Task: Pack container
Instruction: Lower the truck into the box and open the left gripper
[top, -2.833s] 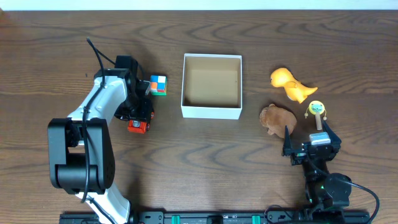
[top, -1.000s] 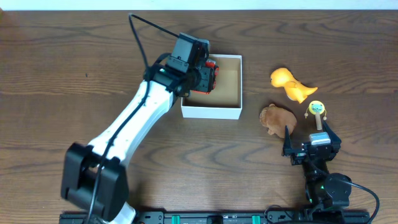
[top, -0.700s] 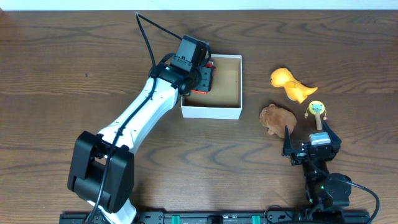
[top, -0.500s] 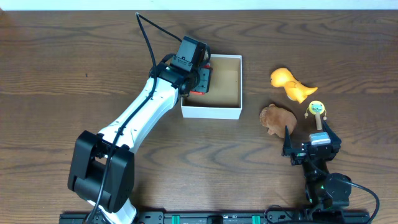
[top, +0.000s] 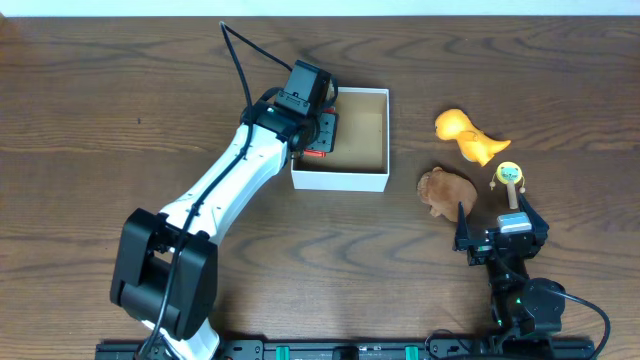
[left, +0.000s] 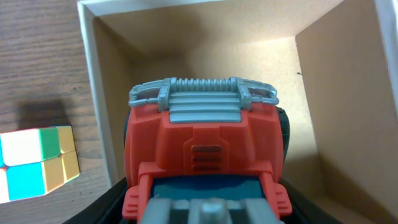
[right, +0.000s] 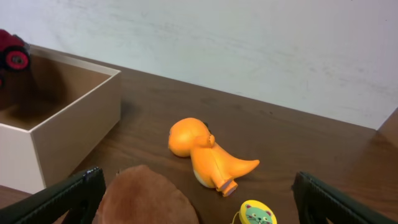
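Observation:
The container (top: 340, 180) is a square white box with a tan inside, at mid-table; it also shows in the left wrist view (left: 93, 74) and the right wrist view (right: 68, 124). My left gripper (top: 318, 128) is shut on a red toy truck (top: 322, 137) and holds it over the box's left part. The truck fills the lower middle of the left wrist view (left: 202, 137), with the fingers (left: 205, 216) at its sides. My right gripper (top: 500, 228) is open and empty at the front right (right: 202, 208).
A colour cube (left: 34, 162) lies on the table left of the box. Right of the box lie an orange dinosaur (top: 465, 133) (right: 205, 152), a brown plush (top: 446, 190) (right: 146, 199) and a small yellow cat-faced toy (top: 509, 176) (right: 256, 214).
My left arm carried the red truck from the table left of the box to over the box's left part. The right arm has not moved.

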